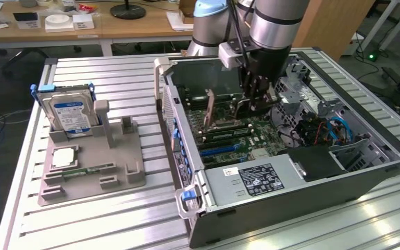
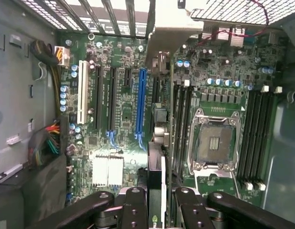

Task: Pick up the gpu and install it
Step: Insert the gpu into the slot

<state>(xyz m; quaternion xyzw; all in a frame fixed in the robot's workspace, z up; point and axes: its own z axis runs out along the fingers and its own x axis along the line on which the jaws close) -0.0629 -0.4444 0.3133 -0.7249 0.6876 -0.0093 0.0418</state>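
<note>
Robot arm's gripper (image 1: pixel 254 101) reaches into an open computer case (image 1: pixel 311 200), fingers closed on the gpu (image 2: pixel 157 167). Wrist view shows the card edge-on betw. the finger pads (image 2: pixel 135 205), its metal bracket toward the case's rear grille and its edge just beside the long blue slot (image 2: pixel 141 102) on the motherboard (image 2: pixel 114 71). In the ext. view the arm hides only part of the card. Whether it touches the board can't be told. CPU socket (image 2: pixel 215 143) sits nearby. Outside the case, a hard drive (image 1: pixel 71 115) stands upright in a grey holder (image 1: pixel 116 156) on a slatted metal table (image 1: pixel 96 78). Wooden desks (image 1: pixel 144 26) stand behind.
</note>
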